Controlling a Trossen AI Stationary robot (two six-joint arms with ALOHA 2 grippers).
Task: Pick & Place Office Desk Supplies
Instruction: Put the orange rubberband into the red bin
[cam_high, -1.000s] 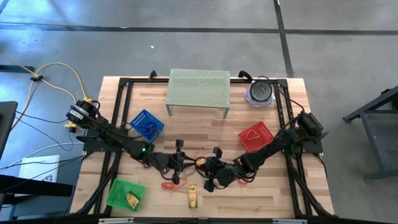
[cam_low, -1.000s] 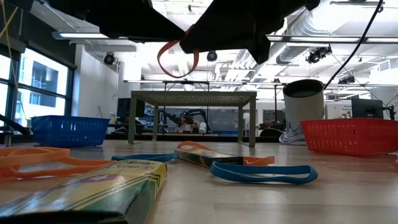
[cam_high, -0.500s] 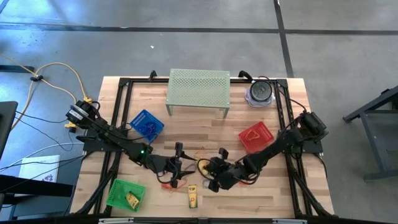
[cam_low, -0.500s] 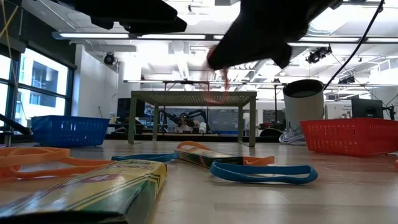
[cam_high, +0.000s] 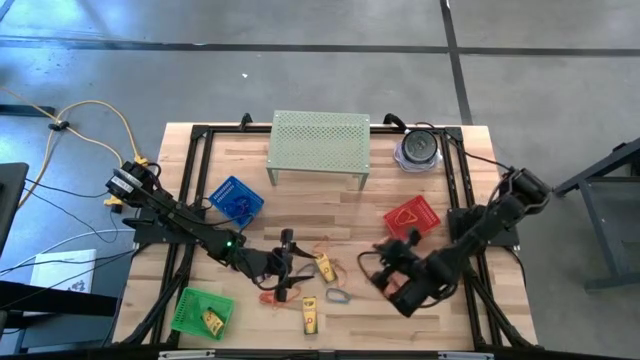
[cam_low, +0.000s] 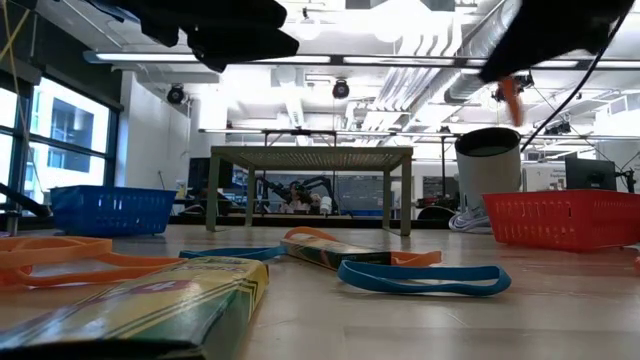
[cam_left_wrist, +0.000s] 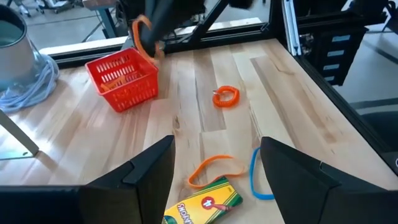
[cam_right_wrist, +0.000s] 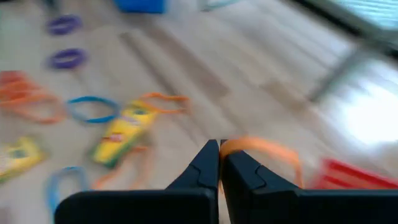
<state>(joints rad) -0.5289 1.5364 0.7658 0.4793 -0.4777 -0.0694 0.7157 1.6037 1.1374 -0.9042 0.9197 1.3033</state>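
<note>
Inspection: my right gripper (cam_right_wrist: 219, 163) pinched an orange band (cam_right_wrist: 261, 149); my left gripper (cam_left_wrist: 216, 180) stood spread.

The wooden table (cam_high: 300, 205) carried the pale green stand (cam_high: 319, 140) at its far edge. Relative to that stand, the red basket (cam_high: 411, 220) sat nearer me and to the right, the blue basket (cam_high: 236, 199) to the left. My right fingers were pressed together on the orange band, held in the air just beside the red basket. My left gripper hung empty above a yellow crayon box (cam_left_wrist: 202, 204), with loose orange loops (cam_left_wrist: 214, 169) and a blue loop (cam_left_wrist: 256, 180) lying near it on the table.
</note>
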